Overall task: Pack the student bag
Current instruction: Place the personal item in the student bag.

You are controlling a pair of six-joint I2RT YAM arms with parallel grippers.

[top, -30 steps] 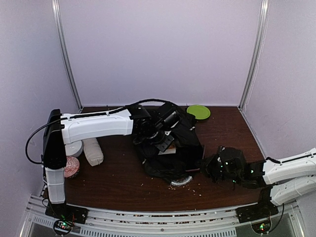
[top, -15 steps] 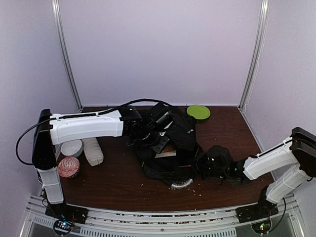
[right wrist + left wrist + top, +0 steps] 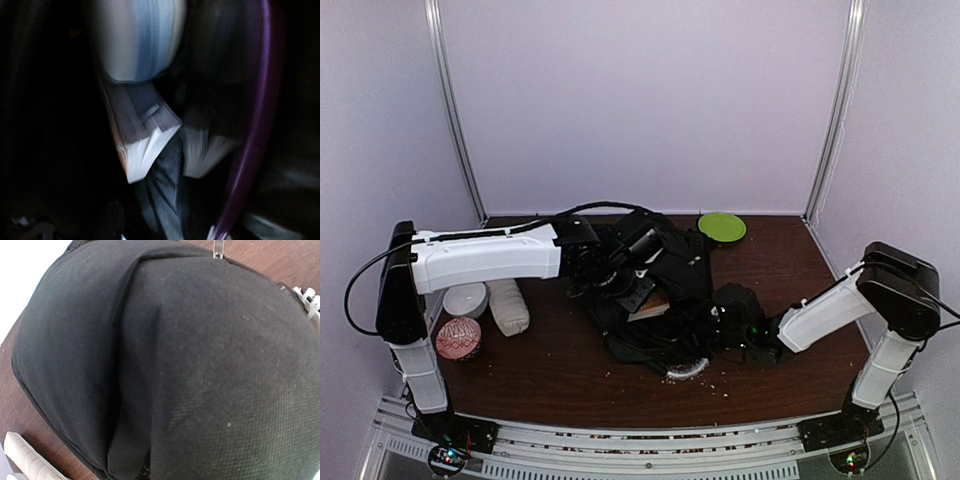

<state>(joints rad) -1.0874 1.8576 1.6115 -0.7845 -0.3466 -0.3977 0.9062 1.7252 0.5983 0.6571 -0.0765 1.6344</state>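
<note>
The student bag (image 3: 670, 270), a black backpack, lies crumpled mid-table with a book (image 3: 650, 305) showing in its mouth. My left gripper (image 3: 623, 280) is over the bag's upper left part, shut on a fold of its fabric. Black bag cloth (image 3: 175, 365) fills the left wrist view and hides the fingers. My right gripper (image 3: 722, 320) is pushed against the bag's right side at the opening. The blurred right wrist view looks into the dark interior at white book pages (image 3: 145, 155) and a blue-striped pale thing (image 3: 140, 40). Its fingers do not show.
A green disc (image 3: 722, 226) lies at the back right of the table. At the left sit a beige pouch (image 3: 508, 305), a white bowl (image 3: 468, 298) and a red-and-white ball (image 3: 458, 338). A silvery ring (image 3: 686, 369) sticks out under the bag's near edge.
The right arm has stretched left, carrying its gripper from beside the bag up to its opening. The left arm has drawn back leftward, pulling the bag's top with it.
</note>
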